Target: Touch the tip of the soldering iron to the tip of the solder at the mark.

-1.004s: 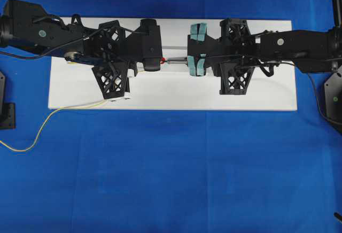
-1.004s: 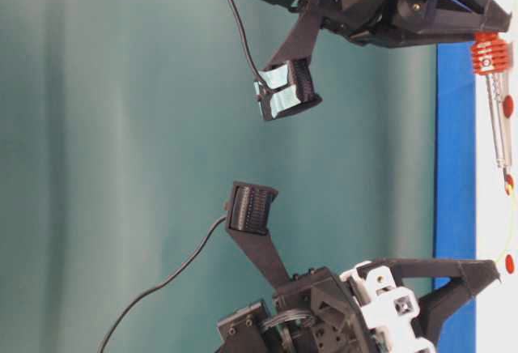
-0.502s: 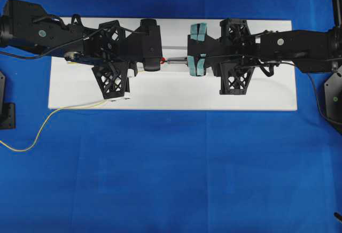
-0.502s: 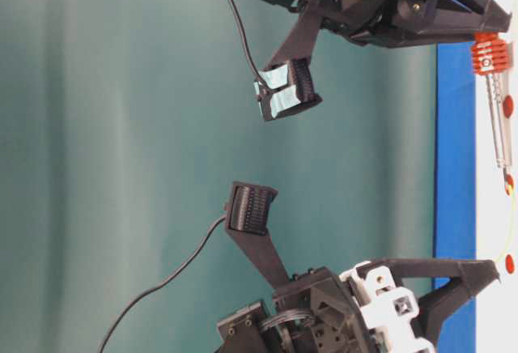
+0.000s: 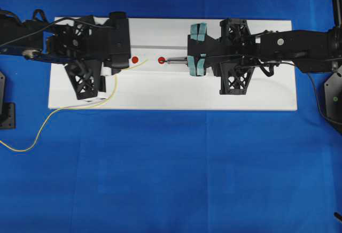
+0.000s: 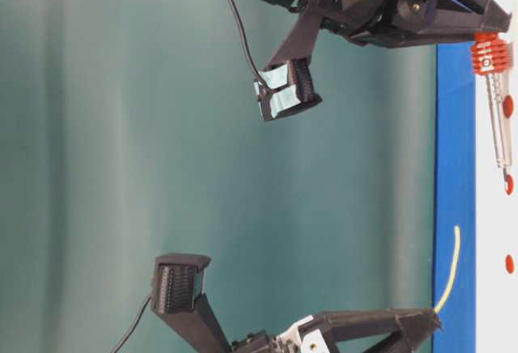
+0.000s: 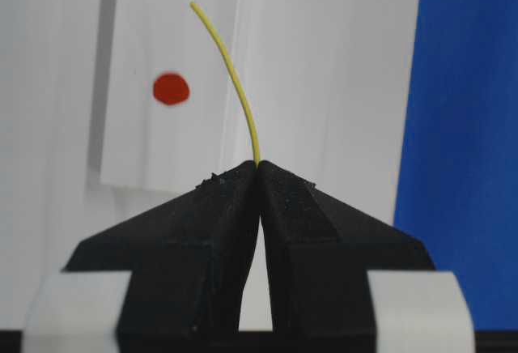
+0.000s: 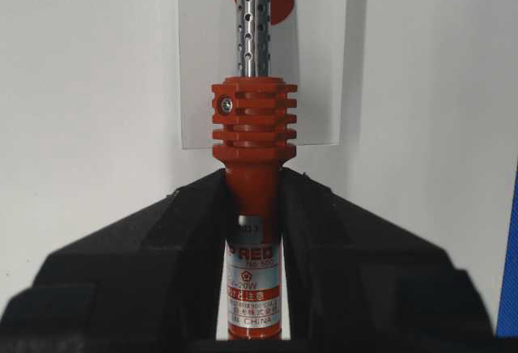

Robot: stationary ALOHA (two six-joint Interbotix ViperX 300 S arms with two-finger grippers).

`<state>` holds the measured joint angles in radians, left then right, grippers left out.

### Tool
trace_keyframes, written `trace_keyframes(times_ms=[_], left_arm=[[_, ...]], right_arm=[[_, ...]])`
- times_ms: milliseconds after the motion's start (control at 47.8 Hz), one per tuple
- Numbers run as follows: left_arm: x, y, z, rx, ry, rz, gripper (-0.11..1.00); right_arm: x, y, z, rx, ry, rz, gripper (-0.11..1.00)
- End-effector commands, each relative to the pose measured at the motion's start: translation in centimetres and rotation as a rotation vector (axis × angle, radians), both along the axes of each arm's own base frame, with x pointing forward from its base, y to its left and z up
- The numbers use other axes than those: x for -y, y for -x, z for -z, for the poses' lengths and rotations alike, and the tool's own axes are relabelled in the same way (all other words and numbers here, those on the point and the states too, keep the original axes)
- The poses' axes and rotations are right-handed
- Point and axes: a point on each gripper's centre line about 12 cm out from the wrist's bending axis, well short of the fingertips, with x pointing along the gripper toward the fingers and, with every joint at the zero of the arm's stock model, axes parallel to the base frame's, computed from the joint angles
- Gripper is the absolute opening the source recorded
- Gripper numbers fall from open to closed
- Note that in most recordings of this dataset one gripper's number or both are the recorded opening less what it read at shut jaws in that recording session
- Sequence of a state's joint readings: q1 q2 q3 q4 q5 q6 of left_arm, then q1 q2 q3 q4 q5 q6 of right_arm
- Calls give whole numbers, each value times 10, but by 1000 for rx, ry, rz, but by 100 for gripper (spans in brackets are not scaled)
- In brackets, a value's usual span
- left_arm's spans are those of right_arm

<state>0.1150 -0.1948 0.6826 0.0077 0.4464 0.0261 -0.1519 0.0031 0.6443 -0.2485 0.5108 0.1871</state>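
Pinching the solder (image 7: 235,70) in the left gripper (image 7: 259,167), jaws pressed together on the wire, short curved length poking out ahead. Clamping the soldering iron (image 8: 253,118) by its red handle in the right gripper (image 8: 253,207), jaws tight on both sides, shaft lying along the white strip (image 7: 133,146).

Placing the task's things from the overhead view: the mark (image 5: 134,59) in the middle of the dot row, just by the iron tip; solder tip between that dot and the next one, slightly off the row; iron tip at the mark. Judging from the table-level view, solder tip also raised off the white board (image 5: 256,96).

To do the step well:
- lower the solder gently, allowing for the bend in the wire, and aim the very tip, not the curve, at the mark
- keep both grips firm; thin wire likely to spring or swing if moved fast
- hold the iron at the middle dot, keeping the shaft low and level
- meet tip to tip over the dot, slowly, without pushing the wire sideways

Hard to make out:
- iron tip cut off at the top of the right wrist view
- third dot covered in the overhead view, only partly seen behind the shaft from the right wrist
- cannot tell whether the iron tip touches the board
- far end of the solder running out of frame at the left edge
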Motion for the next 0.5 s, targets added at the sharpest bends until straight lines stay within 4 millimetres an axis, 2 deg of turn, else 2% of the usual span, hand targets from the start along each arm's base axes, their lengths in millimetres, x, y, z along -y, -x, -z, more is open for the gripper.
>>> trace_keyframes(times_ms=[0,105,335,481], left_arm=[[0,-1,-12,41,-5,1,2],[0,-1,-12,41,-9,4,2],[1,1,-11,39,-6,2,2],[1,2,-11,40,-5,1,2]], right_arm=[[1,-8,-13,45,8,-5,6],[2,-7,-20,65,11,-2,6],[0,9,-55,161,31,-1,6],[-1,24,-60,178,32,5,6]])
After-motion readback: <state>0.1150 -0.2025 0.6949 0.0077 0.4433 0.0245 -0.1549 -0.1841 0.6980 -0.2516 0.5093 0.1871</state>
